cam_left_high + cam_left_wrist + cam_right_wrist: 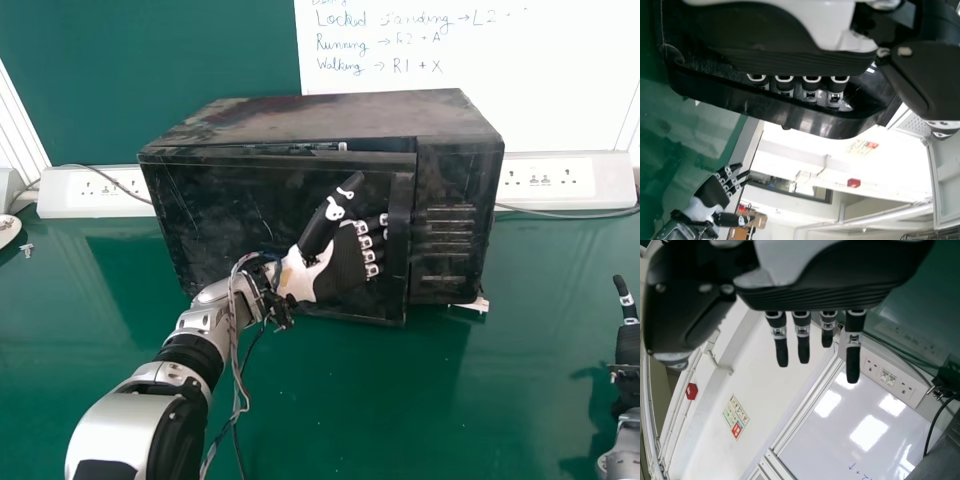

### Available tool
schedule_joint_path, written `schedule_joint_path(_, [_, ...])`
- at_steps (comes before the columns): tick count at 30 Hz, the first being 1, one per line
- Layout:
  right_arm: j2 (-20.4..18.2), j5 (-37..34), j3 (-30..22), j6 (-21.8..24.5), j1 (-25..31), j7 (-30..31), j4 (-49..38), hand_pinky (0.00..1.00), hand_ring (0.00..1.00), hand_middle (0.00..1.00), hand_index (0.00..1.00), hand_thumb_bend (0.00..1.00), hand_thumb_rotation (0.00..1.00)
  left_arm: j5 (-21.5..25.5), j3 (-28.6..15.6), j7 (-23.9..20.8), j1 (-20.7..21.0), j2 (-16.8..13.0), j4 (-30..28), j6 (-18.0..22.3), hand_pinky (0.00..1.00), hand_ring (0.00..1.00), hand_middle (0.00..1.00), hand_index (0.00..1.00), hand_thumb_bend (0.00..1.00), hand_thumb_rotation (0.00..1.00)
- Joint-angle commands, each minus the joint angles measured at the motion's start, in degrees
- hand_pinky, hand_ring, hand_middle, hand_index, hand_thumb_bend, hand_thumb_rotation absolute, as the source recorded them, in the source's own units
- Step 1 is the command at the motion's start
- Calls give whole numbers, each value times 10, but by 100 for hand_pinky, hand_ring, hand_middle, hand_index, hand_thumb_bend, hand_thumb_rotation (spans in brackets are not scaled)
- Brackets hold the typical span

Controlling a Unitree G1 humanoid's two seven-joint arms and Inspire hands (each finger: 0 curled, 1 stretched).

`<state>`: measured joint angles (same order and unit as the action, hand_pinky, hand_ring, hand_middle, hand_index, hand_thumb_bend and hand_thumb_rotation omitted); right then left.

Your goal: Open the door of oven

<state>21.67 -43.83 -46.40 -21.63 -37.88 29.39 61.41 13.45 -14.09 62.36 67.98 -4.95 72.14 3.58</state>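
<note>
The black oven (320, 115) stands on the green table, its door (225, 215) slightly ajar, the handle side standing a little out from the body. My left hand (340, 272) is at the door's right side, fingers hooked at the inner side of the upright handle (400, 240), thumb pointing up across the door. In the left wrist view, the fingers of my left hand (785, 62) bend in behind the handle (795, 120), which hides their tips. Off to the oven's right, my right hand (628, 345) is held away from it; in the right wrist view the right hand (815, 295) has straight fingers.
Socket strips (545, 180) with cables flank the oven at the table's back. A whiteboard (570, 80) rises behind it. The green table (520, 400) extends in front and to the right. A small white object (8, 230) lies at the far left.
</note>
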Motion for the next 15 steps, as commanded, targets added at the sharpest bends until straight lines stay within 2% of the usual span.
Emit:
schedule_joint_path(1, [0,3,3,-4,-10,2,1,72,89,91,86,100,96,-9,8,13,0,-4,2,13,56,80,88,85,92,87])
schedule_joint_path(15, [0,-3,-1,4,-10,6,1,72,88,91,85,100,93,-29,24,67,1,-11,6,58,57,78,87,84,91,93])
